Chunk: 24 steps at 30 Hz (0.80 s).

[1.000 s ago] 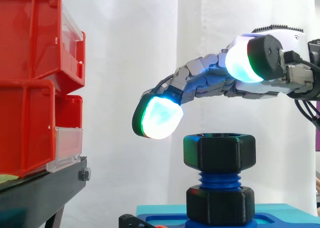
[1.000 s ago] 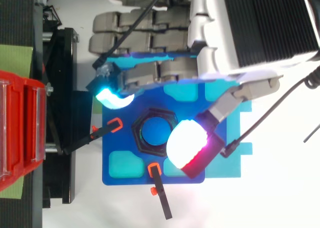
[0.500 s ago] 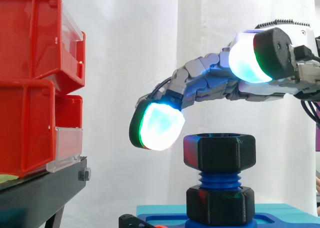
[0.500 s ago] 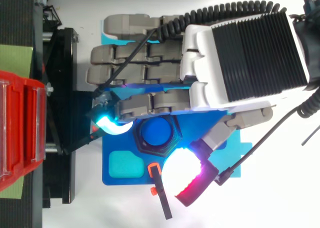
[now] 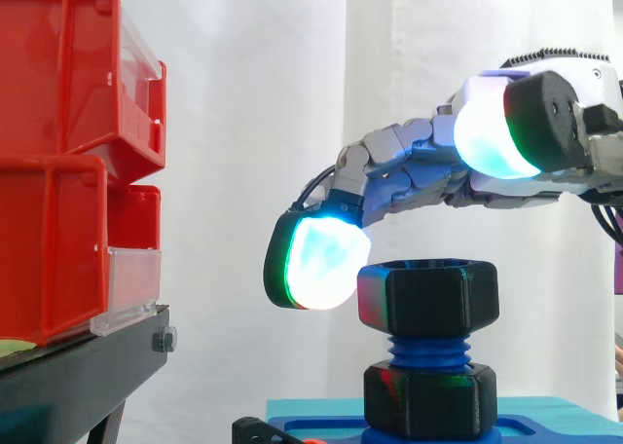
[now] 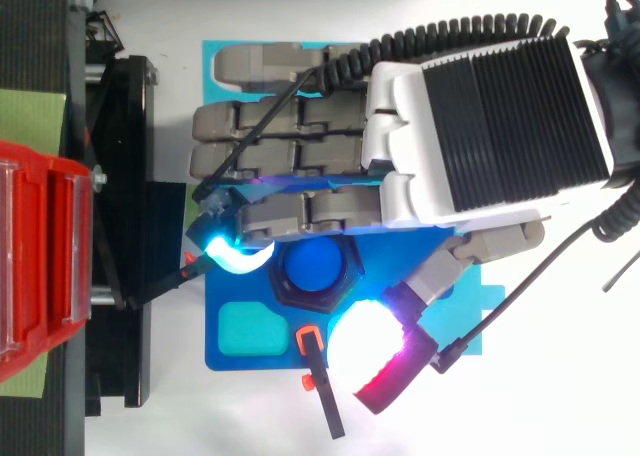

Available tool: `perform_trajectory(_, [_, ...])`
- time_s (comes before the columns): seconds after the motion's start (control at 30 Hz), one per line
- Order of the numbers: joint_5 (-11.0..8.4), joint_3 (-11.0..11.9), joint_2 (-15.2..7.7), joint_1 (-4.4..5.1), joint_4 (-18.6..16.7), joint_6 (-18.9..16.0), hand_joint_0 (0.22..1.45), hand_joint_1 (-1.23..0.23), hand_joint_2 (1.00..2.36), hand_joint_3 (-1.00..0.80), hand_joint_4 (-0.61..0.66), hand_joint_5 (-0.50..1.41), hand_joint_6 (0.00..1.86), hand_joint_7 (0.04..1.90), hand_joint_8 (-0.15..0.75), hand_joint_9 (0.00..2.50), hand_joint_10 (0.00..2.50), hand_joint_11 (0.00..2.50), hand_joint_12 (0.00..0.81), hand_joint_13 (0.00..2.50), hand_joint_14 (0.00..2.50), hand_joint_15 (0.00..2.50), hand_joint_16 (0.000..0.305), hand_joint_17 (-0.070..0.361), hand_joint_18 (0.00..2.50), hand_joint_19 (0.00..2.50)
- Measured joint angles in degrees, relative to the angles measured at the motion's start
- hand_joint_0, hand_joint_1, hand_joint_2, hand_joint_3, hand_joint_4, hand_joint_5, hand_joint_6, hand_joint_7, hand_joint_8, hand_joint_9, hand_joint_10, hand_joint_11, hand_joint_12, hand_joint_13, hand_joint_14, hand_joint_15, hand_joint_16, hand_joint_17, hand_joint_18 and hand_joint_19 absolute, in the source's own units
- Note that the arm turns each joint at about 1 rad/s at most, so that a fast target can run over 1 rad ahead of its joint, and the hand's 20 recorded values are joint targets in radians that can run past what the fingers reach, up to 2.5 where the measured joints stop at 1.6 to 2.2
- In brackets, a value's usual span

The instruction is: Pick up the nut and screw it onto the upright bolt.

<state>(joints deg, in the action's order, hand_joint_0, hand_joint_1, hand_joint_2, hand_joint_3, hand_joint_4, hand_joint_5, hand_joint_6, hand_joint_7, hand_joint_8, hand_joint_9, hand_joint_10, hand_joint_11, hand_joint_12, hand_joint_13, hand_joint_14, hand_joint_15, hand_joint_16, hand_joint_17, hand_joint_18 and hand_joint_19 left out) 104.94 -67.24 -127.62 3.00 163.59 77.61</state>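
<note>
A black hex nut (image 5: 427, 297) sits on top of the blue upright bolt (image 5: 426, 351), with blue thread showing below it and a second black nut (image 5: 428, 399) lower down. From above, the nut (image 6: 314, 273) rings the bolt's blue top (image 6: 310, 266). My hand (image 6: 470, 126) reaches in from the right, above the nut. One glowing fingertip (image 5: 321, 261) hangs at the nut's left side, close to it. The thumb's pad (image 5: 494, 137) is raised to the upper right, clear of the nut. The fingers are curved and hold nothing.
The bolt stands on a blue base plate (image 6: 240, 351) with black clamps tipped in orange (image 6: 316, 376). Red bins (image 5: 68, 162) are stacked on a black stand (image 5: 78, 366) at the left, before a white curtain.
The hand has shifted across the nut in the top view, and the thumb has swung off the nut. In the side view the fingertip has dropped beside the nut.
</note>
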Motion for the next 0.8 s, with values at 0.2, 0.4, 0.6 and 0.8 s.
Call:
perform_trajectory(0.2, [0.06, -0.15, 0.0, -0.32, -0.02, 0.0, 0.5, -0.06, 1.0, -0.5, 0.24, -0.09, 0.5, 1.2, 0.265, 0.49, 0.0, 0.0, 0.288, 0.37, 0.0, 0.0, 0.031, 0.07, 0.11, 0.0])
perform_trajectory(0.4, [0.33, -0.17, 0.0, -0.96, -0.03, 0.05, 0.5, -0.07, 1.0, -0.5, 0.2, -0.07, 0.5, 1.36, 0.268, 0.53, 0.0, 0.0, 0.28, 0.4, 0.0, 0.0, 0.03, 0.067, 0.14, 0.0])
perform_trajectory(0.6, [1.29, -0.18, -0.01, -1.96, -0.19, 0.2, 0.51, -0.07, 1.0, -0.5, 0.21, -0.04, 0.5, 1.51, 0.28, 0.58, 0.0, 0.0, 0.273, 0.43, 0.0, 0.0, 0.029, 0.065, 0.18, 0.0])
perform_trajectory(0.8, [2.63, -0.18, -0.01, -3.1, -0.52, 0.49, 0.51, -0.08, 1.0, -0.5, 0.21, -0.02, 0.53, 1.48, 0.287, 0.64, 0.0, 0.0, 0.261, 0.48, 0.0, 0.0, 0.027, 0.061, 0.22, 0.0])
